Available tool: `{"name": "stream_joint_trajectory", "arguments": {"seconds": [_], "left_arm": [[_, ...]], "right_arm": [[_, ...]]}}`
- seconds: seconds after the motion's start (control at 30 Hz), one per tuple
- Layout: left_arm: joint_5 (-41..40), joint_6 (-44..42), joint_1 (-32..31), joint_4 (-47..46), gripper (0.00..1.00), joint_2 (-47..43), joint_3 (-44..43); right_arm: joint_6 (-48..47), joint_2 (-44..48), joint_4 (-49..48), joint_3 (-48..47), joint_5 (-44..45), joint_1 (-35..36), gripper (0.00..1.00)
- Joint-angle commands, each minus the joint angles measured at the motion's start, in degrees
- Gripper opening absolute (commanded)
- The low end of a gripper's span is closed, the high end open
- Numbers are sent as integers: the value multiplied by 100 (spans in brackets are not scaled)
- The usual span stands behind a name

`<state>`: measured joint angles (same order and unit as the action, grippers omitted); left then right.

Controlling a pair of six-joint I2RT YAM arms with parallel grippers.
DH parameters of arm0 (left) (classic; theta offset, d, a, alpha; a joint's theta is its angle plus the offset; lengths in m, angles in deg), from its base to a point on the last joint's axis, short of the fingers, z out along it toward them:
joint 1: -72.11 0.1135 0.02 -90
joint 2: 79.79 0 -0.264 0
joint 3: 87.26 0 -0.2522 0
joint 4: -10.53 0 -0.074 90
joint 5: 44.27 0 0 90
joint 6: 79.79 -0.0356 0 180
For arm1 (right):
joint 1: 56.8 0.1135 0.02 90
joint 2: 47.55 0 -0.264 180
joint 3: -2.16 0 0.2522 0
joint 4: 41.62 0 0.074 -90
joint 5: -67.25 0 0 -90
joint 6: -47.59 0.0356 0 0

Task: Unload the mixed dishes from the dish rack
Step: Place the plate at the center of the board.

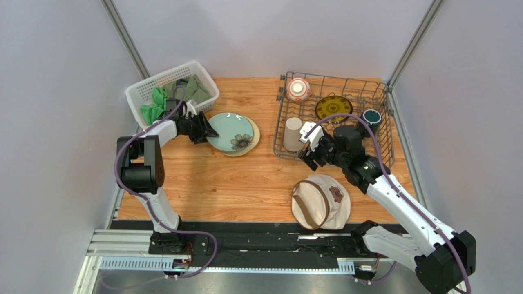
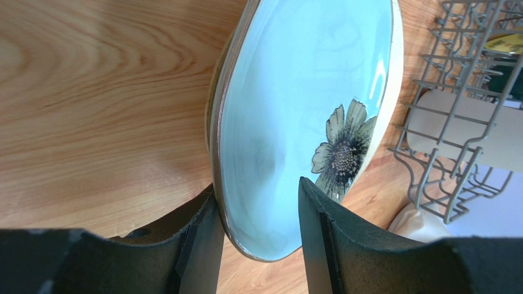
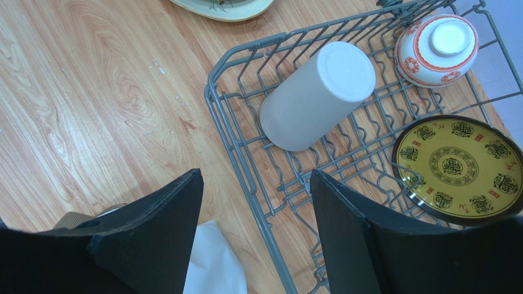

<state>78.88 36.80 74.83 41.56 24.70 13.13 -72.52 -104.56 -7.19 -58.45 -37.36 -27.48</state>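
Observation:
The pale green plate (image 1: 230, 130) with a flower drawing lies on the cream plate (image 1: 255, 138) on the table, left of the dish rack (image 1: 279, 131). My left gripper (image 1: 205, 128) is open with its jaws astride the green plate's rim (image 2: 294, 92); one finger (image 2: 199, 245) is against the rim, the other stands apart. In the rack are the beige tumbler (image 1: 292, 133) standing on its rim, the patterned bowl (image 1: 298, 89) upside down, the yellow-patterned plate (image 1: 333, 107) and the dark green mug (image 1: 371, 116). My right gripper (image 1: 310, 153) is open and empty above the rack's near left edge (image 3: 239, 153), short of the tumbler (image 3: 316, 95).
A round beige hat (image 1: 320, 201) lies in front of the rack, under my right arm. A white lattice basket (image 1: 138, 92) with green cloths (image 1: 153, 104) stands at the back left, right behind my left gripper.

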Motion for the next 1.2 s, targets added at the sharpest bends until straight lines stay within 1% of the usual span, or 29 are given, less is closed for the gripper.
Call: {"name": "stream_joint_trajectory", "arguments": {"seconds": [0.0,0.3,0.73,0.87,1.17], "left_arm": [[-229,-251,27,197,53,-315,-280],[-423,-347,9,355,53,-385,-376],[-924,-655,-255,636,53,-491,-570],[-985,-672,-448,680,53,-456,-614],[-1003,-673,-509,751,53,-368,-675]], "right_arm": [[-118,-12,-36,-26,-68,-14,70],[-127,-20,-19,-17,-95,-14,70],[-153,-64,8,-17,-121,-14,70],[-162,-64,16,0,-130,-23,70],[-180,-82,34,-8,-156,-23,70]]}}
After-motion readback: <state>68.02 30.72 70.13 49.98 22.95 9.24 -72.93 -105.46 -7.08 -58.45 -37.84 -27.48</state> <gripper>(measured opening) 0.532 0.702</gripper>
